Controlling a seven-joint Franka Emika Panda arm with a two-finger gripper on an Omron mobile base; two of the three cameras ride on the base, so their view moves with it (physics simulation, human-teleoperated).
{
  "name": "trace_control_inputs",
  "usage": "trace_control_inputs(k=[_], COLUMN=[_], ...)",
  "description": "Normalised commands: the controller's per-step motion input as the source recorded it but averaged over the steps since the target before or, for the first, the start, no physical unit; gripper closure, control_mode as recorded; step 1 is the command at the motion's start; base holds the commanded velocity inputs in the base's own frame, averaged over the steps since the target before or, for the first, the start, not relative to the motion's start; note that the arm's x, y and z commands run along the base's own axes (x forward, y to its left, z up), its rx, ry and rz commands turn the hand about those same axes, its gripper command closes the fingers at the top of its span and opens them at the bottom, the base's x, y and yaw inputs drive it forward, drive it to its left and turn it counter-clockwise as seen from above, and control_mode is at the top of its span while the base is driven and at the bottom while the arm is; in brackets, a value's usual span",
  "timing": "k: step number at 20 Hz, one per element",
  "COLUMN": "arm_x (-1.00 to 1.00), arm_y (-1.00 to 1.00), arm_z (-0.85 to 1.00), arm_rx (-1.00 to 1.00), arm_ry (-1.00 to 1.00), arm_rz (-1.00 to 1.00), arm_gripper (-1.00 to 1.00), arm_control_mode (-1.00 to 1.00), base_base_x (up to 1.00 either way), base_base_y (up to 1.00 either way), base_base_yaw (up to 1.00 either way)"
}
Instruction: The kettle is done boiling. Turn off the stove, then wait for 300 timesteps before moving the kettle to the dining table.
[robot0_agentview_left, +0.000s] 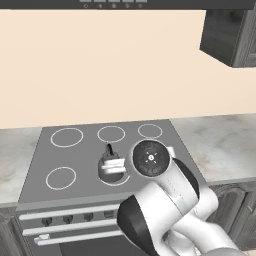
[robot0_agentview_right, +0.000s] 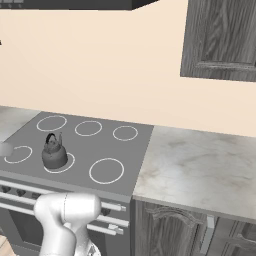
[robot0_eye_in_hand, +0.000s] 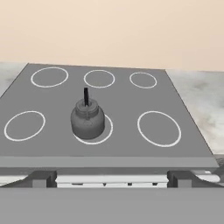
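The small dark grey kettle (robot0_eye_in_hand: 87, 121) with its thin black handle stands on the front middle ring of the stove (robot0_eye_in_hand: 131, 94). It also appears in the right base view as the kettle (robot0_agentview_right: 54, 152), and in the left base view as the kettle (robot0_agentview_left: 110, 159), partly covered by my hand. All burner rings look white; none glows. My gripper (robot0_eye_in_hand: 112, 179) hovers at the stove's front edge, short of the kettle, open wide with nothing between its fingertips (robot0_eye_in_hand: 43, 178). Small dark knobs (robot0_agentview_left: 67, 218) line the stove front. The dining table is out of view.
Marble countertop (robot0_agentview_right: 200, 165) lies right of the stove, another counter (robot0_agentview_left: 10, 155) to its left. Dark wall cabinets (robot0_agentview_right: 220, 40) hang above the right counter, and a hood (robot0_agentview_left: 125, 4) sits over the stove. My arm (robot0_agentview_left: 165, 200) rises in front of the oven.
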Motion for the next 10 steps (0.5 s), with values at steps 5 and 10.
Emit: trace_control_inputs(k=[5, 10], arm_x=[0.35, 0.37], arm_y=[-0.22, 0.02], arm_z=[-0.07, -0.02], arm_rx=[0.01, 0.0], arm_ry=[0.05, 0.05], arm_rz=[0.0, 0.0], arm_gripper=[-1.0, -1.0], arm_control_mode=[-1.0, -1.0], base_base_x=[0.0, 0.0], base_base_y=[0.0, 0.0], base_base_yaw=[0.0, 0.0])
